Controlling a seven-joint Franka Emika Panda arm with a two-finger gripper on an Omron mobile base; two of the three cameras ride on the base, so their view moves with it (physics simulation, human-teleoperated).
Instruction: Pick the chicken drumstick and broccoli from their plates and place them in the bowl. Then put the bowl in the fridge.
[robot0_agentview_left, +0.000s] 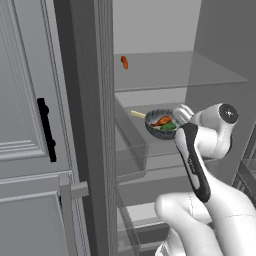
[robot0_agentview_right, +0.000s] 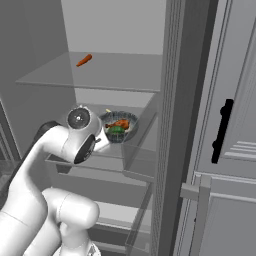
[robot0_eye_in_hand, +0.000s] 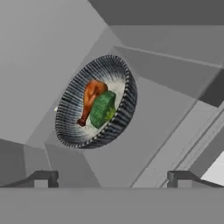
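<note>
Pretty flat, even rendered light all over, soft greys with barely any shadows, no glare; edges look a bit low-res and blurry.

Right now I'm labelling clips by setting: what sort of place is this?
Likely a kitchen, at an open fridge: glass shelves inside, and a bowl of chicken and broccoli on one.

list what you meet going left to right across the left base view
black door handle → small orange item on the upper shelf → pale stick → bowl holding the drumstick and broccoli → the arm's white wrist
</note>
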